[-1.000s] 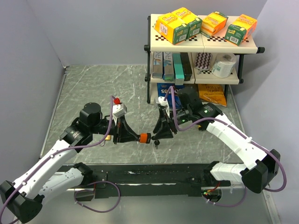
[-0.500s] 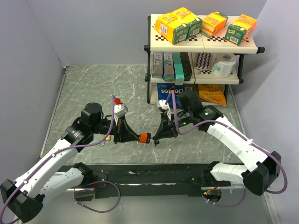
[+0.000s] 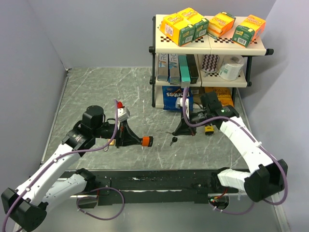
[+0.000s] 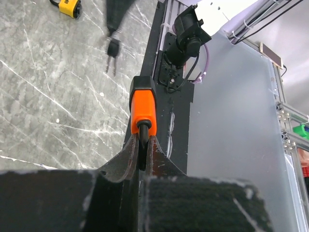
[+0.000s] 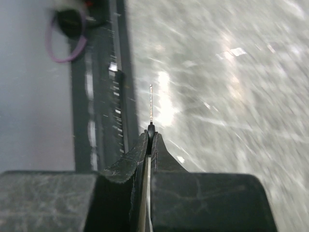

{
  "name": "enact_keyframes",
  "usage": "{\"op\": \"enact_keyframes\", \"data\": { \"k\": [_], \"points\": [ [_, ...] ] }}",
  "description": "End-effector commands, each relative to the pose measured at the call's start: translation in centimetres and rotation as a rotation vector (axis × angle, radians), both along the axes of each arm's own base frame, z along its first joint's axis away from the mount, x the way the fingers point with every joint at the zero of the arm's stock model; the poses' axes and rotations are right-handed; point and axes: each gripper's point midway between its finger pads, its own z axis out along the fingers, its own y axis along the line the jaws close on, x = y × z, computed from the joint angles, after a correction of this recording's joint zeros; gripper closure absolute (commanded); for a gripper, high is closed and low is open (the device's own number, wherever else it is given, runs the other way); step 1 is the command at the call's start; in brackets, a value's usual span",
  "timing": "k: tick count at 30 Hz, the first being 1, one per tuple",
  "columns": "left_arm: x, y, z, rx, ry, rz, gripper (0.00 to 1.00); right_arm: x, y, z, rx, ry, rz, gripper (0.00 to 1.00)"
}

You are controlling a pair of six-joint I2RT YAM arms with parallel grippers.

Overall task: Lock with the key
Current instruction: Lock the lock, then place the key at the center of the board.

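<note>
My left gripper (image 3: 137, 140) is shut on the black shackle of an orange padlock (image 3: 147, 141), holding it above the table with its body pointing right. In the left wrist view the padlock (image 4: 144, 107) sticks out beyond my closed fingers (image 4: 126, 159). My right gripper (image 3: 180, 130) is shut on a key and sits apart from the padlock, to its right. A second key (image 3: 173, 140) dangles below it. In the blurred right wrist view the thin key blade (image 5: 151, 104) points out past the closed gripper (image 5: 151, 139). The hanging keys (image 4: 112, 50) show blurred in the left wrist view.
A yellow padlock (image 3: 208, 130) lies on the table beside my right arm, and shows in the left wrist view (image 4: 70, 7). A shelf rack (image 3: 209, 46) with boxes stands at the back right. A black rail (image 3: 154, 181) runs along the near edge.
My right gripper has pulled away from the orange padlock to the right, taking the keys with it. A gap has opened between them. The left gripper holds the padlock almost still.
</note>
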Motion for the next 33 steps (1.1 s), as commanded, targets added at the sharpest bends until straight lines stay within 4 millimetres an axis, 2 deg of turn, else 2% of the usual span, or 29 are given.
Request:
{"op": "enact_keyframes", "data": {
  "k": [1,3,4,10,13,18,24,27,28,30,31,33],
  "points": [
    [0.3,-0.1,1.4,-0.034,-0.084,-0.015,0.99,3.4,-3.3,-4.1,-0.115,0.016,-0.119,1.0],
    [0.6,0.0,1.2,-0.023,-0.09,0.008,0.99,4.9,-4.5,-5.7,-0.158,0.001,-0.174,1.0],
    [0.8,0.0,1.1,-0.019,-0.09,0.015,0.99,5.9,-5.7,-6.9,-0.206,0.0,-0.212,1.0],
    [1.1,0.3,0.2,0.007,-0.098,0.039,0.99,7.9,-9.1,-11.7,-0.344,0.076,-0.293,1.0],
    [1.2,0.5,-0.7,0.033,-0.114,0.037,0.99,8.8,-10.7,-13.4,-0.38,0.134,-0.331,1.0],
    [1.3,0.8,-1.1,0.053,-0.157,0.033,0.99,11.3,-12.3,-14.7,-0.403,0.157,-0.394,1.0],
    [1.5,1.4,-1.6,0.088,-0.248,0.033,0.99,13.2,-13.1,-15.7,-0.427,0.137,-0.423,1.0],
    [1.9,1.7,-1.4,0.094,-0.334,0.043,0.99,13.9,-13.3,-15.8,-0.44,0.136,-0.441,0.84],
    [2.0,1.7,-1.4,0.098,-0.367,0.042,0.99,13.9,-13.4,-16.0,-0.45,0.14,-0.445,0.72],
    [2.6,2.0,-1.6,0.14,-0.489,0.035,0.99,14.3,-13.6,-16.2,-0.464,0.153,-0.462,0.54],
    [2.8,2.1,-1.7,0.161,-0.536,0.03,0.99,14.3,-13.8,-16.3,-0.469,0.16,-0.468,0.41],
    [3.6,2.7,-1.8,0.209,-0.669,0.019,0.99,14.3,-13.8,-16.1,-0.468,0.165,-0.473,0.34]
  ]
}}
